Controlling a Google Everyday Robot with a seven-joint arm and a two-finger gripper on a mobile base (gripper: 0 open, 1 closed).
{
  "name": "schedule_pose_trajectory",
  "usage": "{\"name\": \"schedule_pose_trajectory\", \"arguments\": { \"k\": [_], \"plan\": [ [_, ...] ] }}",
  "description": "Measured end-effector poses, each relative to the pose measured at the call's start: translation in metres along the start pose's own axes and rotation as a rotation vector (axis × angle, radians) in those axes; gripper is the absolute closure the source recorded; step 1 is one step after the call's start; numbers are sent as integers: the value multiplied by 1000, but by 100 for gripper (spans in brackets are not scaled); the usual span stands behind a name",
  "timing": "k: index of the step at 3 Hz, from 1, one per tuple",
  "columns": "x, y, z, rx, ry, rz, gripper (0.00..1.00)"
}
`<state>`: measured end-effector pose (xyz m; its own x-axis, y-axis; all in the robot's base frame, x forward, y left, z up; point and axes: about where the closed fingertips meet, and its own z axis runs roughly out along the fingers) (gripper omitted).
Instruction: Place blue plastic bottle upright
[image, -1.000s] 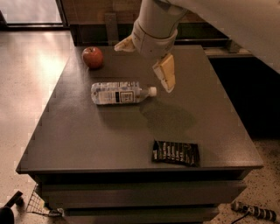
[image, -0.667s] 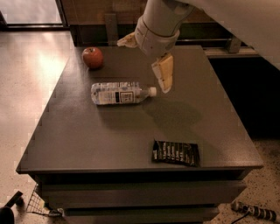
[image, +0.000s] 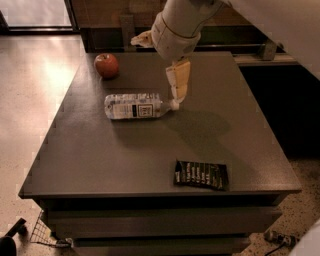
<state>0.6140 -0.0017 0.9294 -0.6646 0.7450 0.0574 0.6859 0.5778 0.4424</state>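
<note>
- Since the earlier frame the tool (image: 155, 70) has shifted slightly left, bringing its lower finger (image: 178, 82) above the cap end of the bottle. The bottle itself has not moved.
- Front of table (image: 100, 160): a dark snack packet (image: 200, 174) lies flat near the front edge. It is well apart from the bottle and out of the way of this step.
- Mid table: the blue plastic bottle (image: 134, 106) lies on its side, roughly parallel to the front edge. Its white cap (image: 174, 105) points right and its base points left. The label faces up.
- Just behind and above the cap, the tool hangs with its fingers spread wide and nothing between them. The lower finger's tip meets the cap in the view; I cannot tell whether they touch. The other finger (image: 142, 39) sticks out to the left, farther back.
- Judgement: the step in hand is the approach to the grasp, and the bottle is not yet held.
- Judgement: the cap end is a poor place to close, because the neck is narrow and the round body could roll or skid away. Bring the fingers either side of the body near the label, across the long axis, and close gently since thin plastic buckles.
- Judgement: once held, lift clear of the table, swing the cap upward, set the base down flat, and open only when the bottle stands steady.
- Far left: an apple (image: 106, 65) sits near the back corner, apart from the bottle. Keep the base end from swinging toward it.
</note>
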Motion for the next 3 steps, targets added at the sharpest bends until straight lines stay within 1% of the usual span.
{"name": "schedule_pose_trajectory", "arguments": {
  "k": [1,2,3],
  "plan": [
    [-2,14,11,70,-39,-30,0],
    [4,11,29,170,-33,-29,0],
    [26,5,44,229,7,-23,0]
  ]
}}
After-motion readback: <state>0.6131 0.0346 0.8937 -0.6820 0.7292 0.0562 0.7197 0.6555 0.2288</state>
